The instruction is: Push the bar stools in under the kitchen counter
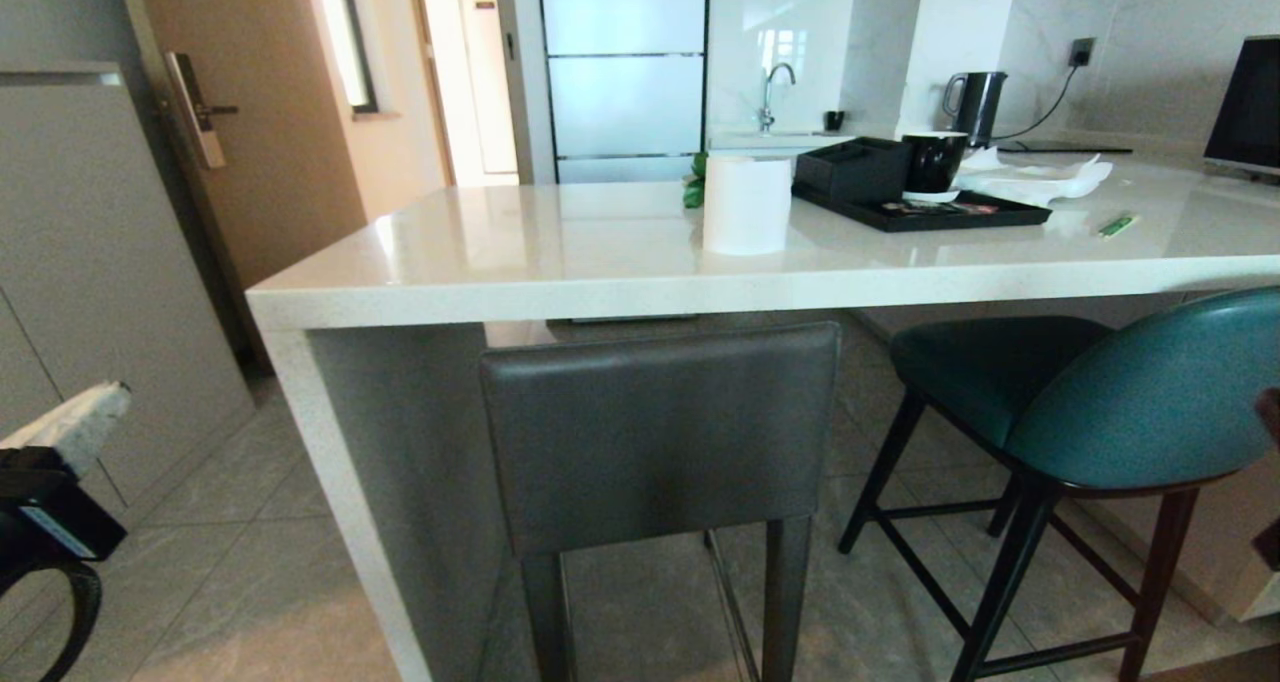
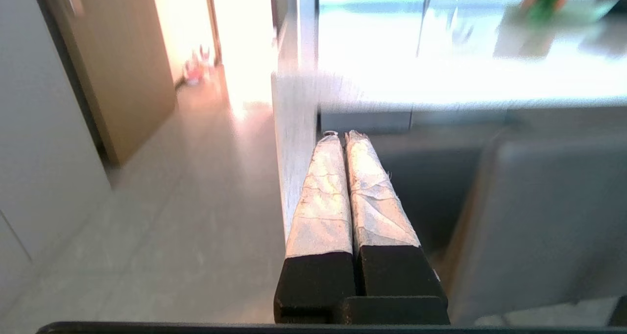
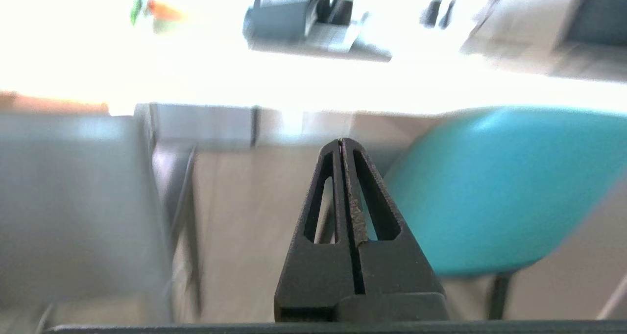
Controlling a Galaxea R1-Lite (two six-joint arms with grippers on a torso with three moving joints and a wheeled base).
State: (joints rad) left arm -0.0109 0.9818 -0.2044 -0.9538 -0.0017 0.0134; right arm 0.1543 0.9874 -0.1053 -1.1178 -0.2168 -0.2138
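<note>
The white kitchen counter (image 1: pixel 560 292) runs across the head view. A square grey stool (image 1: pixel 660 432) stands against its near edge, its back just below the slab. To the right a teal stool (image 1: pixel 1130 402) stands out from the counter, turned at an angle, seat partly under the edge. My left gripper (image 2: pixel 342 134) is shut with nothing in it, low at the left beside the counter's white side panel (image 2: pixel 294 148), left of the grey stool (image 2: pixel 548 221). My right gripper (image 3: pixel 341 140) is shut and empty, pointing between the grey stool (image 3: pixel 73 197) and the teal stool (image 3: pixel 499 187).
On the counter stand a white paper roll (image 1: pixel 746 204), a black tray (image 1: pixel 930 214) with a black cup, a kettle (image 1: pixel 975 104) and a monitor (image 1: pixel 1248 107). A grey cabinet (image 1: pixel 90 262) and a wooden door (image 1: pixel 270 112) lie to the left across tiled floor.
</note>
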